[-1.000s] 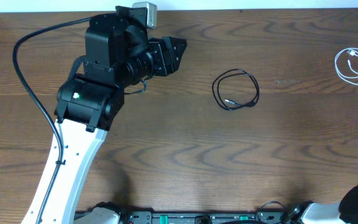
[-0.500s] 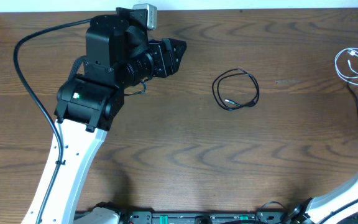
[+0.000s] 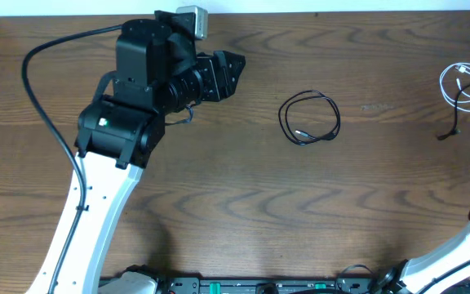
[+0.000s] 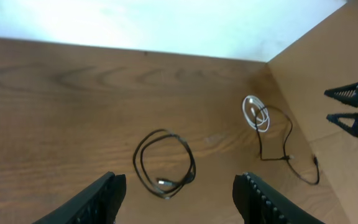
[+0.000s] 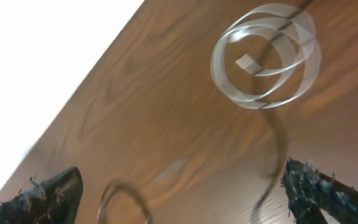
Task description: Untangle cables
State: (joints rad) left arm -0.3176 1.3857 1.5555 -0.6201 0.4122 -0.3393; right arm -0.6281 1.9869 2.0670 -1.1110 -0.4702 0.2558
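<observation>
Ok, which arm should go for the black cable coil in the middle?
Left. The left gripper, open, points at the black cable, which lies just ahead in its wrist view. The right gripper is farther off, over by the white cable.

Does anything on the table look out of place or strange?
Yes. A thin black cord lies across the white cable coil at the right edge of the table and trails off it loose. The black cable coil sits apart, tidy.

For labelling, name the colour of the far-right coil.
White cable, clearest in the overhead view.
</observation>
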